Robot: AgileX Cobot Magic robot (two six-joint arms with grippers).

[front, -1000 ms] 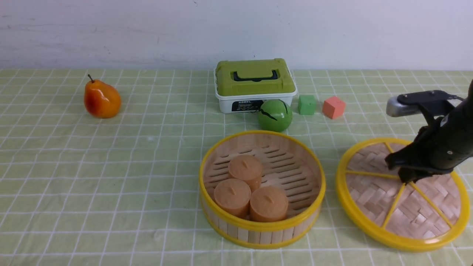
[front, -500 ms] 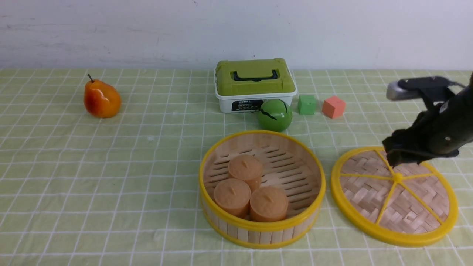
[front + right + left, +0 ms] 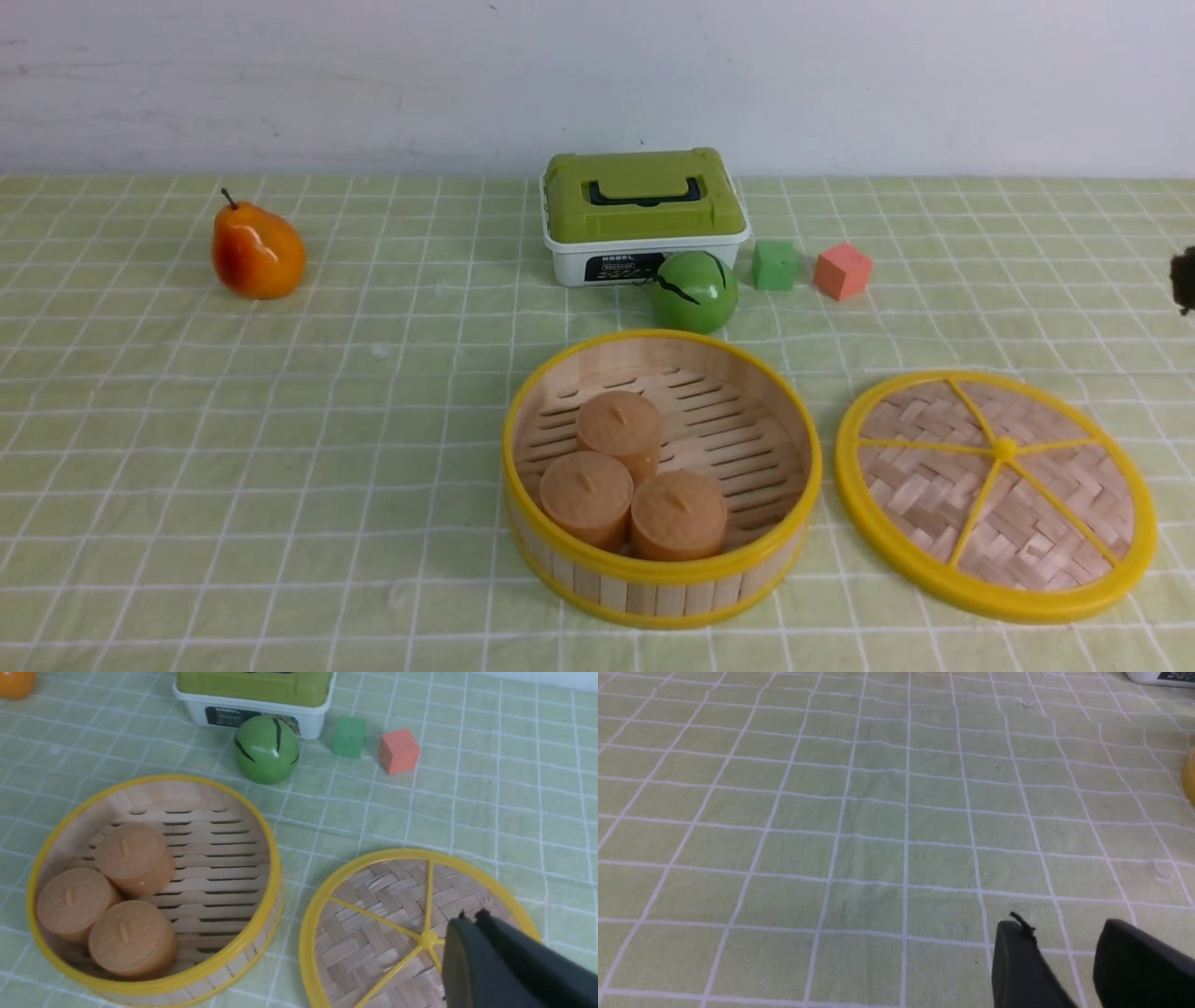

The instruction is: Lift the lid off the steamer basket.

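In the front view, see the lid (image 3: 1046,523) lying flat on the table (image 3: 280,485), woven side and central knob facing up, just beside the steamer basket (image 3: 667,597) on its right, off and apart from it. Inside the uncovered basket, see three brown bun-like pieces (image 3: 586,495) grouped towards the left and near part of the slatted floor. Behind the basket, find a green ball (image 3: 694,291) with dark stripes, in front of a white box (image 3: 597,261) with an olive-green handled lid. Farther right, find a green block (image 3: 775,265) and a red block (image 3: 843,272); far to the left, an orange-red pear (image 3: 259,250). At the right edge, catch only a dark bit of the right arm (image 3: 1184,280).

In the left wrist view, see the left gripper (image 3: 1064,924) with a modest gap between its fingers, holding nothing, over the checked tablecloth (image 3: 878,858). Catch just a sliver of yellow rim at the picture's edge.

In the right wrist view, see the right gripper (image 3: 472,917) closed, fingers together and empty, covering part of the lid from sight. Cannot tell its height above the lid.
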